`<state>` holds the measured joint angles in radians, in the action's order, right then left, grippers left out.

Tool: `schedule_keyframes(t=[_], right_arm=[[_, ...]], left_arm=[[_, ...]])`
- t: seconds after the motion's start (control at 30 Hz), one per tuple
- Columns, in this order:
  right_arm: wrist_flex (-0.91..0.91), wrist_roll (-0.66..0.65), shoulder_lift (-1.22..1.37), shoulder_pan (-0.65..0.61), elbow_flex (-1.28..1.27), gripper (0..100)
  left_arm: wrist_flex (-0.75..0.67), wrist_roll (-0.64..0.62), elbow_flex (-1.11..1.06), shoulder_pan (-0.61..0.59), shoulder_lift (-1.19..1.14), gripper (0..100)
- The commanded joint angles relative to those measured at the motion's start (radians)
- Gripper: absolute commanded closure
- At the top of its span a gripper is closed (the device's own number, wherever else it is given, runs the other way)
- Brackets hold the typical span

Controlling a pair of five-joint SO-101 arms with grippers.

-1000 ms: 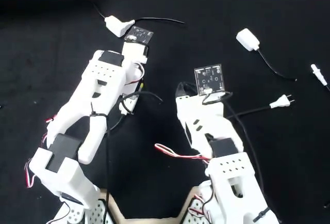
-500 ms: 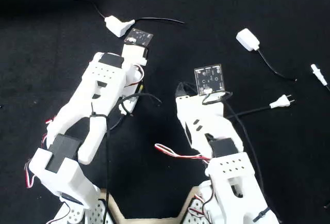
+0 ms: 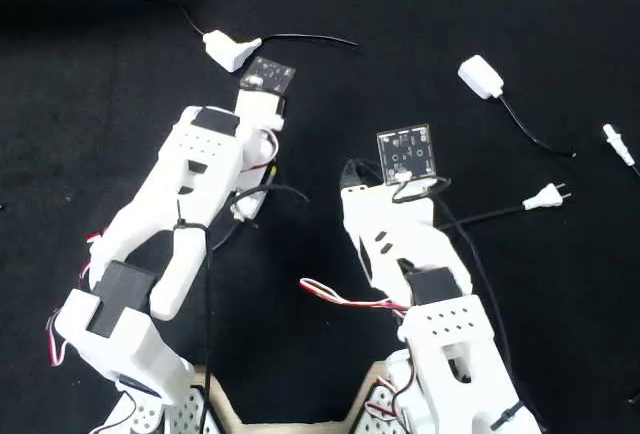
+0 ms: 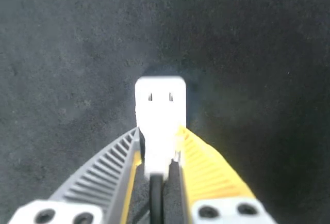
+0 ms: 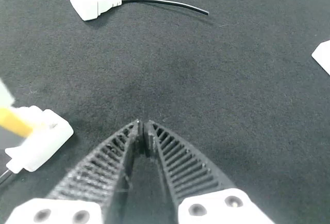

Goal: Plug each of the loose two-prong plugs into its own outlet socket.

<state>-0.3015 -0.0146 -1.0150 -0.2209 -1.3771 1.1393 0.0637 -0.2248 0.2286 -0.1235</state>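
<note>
White slotted socket (image 4: 160, 100) sits pinched in the left gripper (image 4: 159, 136). Best squared to the white corded socket (image 3: 228, 50) upper left. Right gripper (image 5: 143, 130) is pressed together, empty.

Open table (image 3: 90, 104) at far left and between the arms. Just beyond left gripper (image 4: 160, 137), clamped on socket block (image 4: 160, 105): corded white block (image 3: 228, 50). Cluttering the right: second corded block (image 3: 481, 76), two-prong plug (image 3: 547, 194), black cord (image 3: 535, 139).

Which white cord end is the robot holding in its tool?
The slotted cord end, pinched in the left tool. The far cord end, the right cord end and the pronged plug lie loose on the table.
</note>
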Motion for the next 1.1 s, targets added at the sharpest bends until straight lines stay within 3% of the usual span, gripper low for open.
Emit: schedule_keyframes(t=[0.0, 0.3, 0.57, 0.7, 0.83, 0.93, 1.07], right_arm=[[0.015, 0.009, 0.002, -0.006, 0.005, 98.3], [0.014, 0.009, 0.002, -0.006, 0.004, 98.3], [0.017, 0.006, 0.002, -0.006, -0.001, 98.3], [0.017, 0.008, -0.005, -0.005, 0.001, 98.3], [0.006, 0.012, -0.030, 0.117, 0.045, 98.3], [-0.009, 0.094, -0.071, 0.235, 0.059, 98.3], [-0.031, 0.124, -0.130, 0.284, 0.051, 95.6]], left_arm=[[0.008, 0.012, -0.028, 0.001, 0.015, 97], [0.003, 0.035, -0.059, -0.008, 0.023, 97], [0.098, 0.040, 0.064, -0.024, 0.025, 97], [0.150, 0.100, 0.162, -0.025, 0.026, 97], [0.167, 0.163, 0.229, 0.002, 0.026, 97], [0.164, 0.221, 0.265, 0.038, 0.026, 97], [0.164, 0.233, 0.323, 0.091, 0.026, 97]])
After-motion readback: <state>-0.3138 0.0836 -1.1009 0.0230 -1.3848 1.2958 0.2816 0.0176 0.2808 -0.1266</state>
